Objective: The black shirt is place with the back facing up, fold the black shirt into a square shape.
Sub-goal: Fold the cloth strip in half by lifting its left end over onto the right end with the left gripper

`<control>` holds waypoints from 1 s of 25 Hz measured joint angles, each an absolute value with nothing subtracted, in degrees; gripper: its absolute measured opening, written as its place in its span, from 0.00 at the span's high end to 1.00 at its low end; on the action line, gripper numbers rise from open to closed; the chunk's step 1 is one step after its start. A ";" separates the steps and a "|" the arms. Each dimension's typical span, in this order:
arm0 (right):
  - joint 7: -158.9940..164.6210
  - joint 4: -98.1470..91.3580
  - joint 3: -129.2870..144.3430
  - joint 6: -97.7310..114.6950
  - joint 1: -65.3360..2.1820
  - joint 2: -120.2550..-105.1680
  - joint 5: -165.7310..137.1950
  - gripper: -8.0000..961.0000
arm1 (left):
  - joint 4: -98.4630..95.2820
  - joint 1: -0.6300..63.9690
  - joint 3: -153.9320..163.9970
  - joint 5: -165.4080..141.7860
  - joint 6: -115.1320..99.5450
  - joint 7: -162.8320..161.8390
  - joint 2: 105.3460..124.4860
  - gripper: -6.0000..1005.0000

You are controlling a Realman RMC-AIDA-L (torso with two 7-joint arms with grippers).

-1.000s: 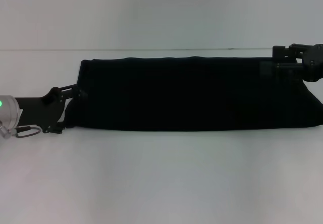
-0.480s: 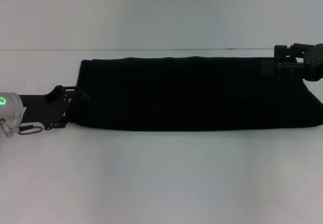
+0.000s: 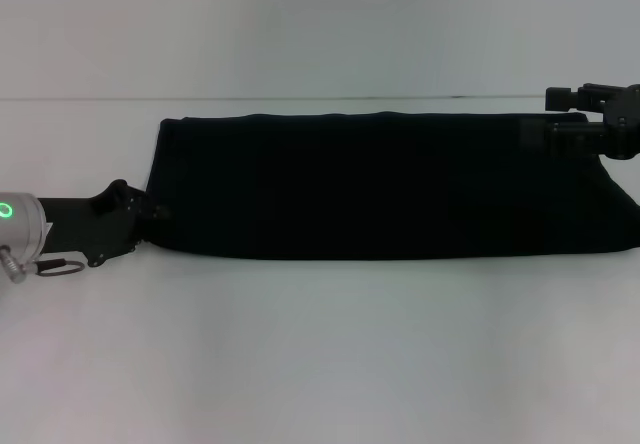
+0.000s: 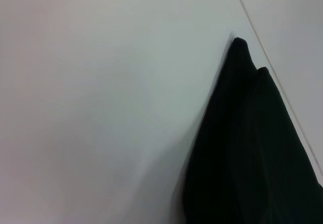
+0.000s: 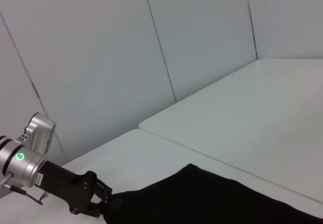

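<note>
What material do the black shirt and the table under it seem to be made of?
The black shirt looks like soft matte cloth, perhaps cotton knit: it sags into rounded folded edges and gives no shine. The table looks like a smooth, hard white board with a faint sheen, possibly laminate; the exact material cannot be told.

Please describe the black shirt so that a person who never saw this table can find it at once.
On the white table, look along the far edge. The black shirt lies there as one long, flat, folded band, running from the left pincer at one end to the right pincer at the other. Unlike the hard pincers, it is soft plain cloth.
</note>
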State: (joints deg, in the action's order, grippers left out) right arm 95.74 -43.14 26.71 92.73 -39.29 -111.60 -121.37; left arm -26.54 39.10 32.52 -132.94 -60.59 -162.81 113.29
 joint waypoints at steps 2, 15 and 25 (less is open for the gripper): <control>95.73 -43.15 26.71 92.72 -39.33 -111.60 -121.38 0.06 | -26.54 39.10 32.52 -132.98 -60.55 -162.74 113.29 0.61; 95.37 -42.73 26.66 91.43 -39.17 -112.58 -119.46 0.06 | -27.35 37.55 29.67 -130.92 -61.25 -151.03 113.29 0.95; 96.11 -42.28 26.62 84.97 -39.14 -115.07 -114.38 0.05 | -34.86 29.25 21.10 -127.99 -72.81 -133.09 111.97 0.95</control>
State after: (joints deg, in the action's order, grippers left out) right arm 96.11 -42.28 26.62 84.97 -39.14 -115.07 -114.38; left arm -34.86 29.25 21.10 -127.99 -72.81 -133.09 111.97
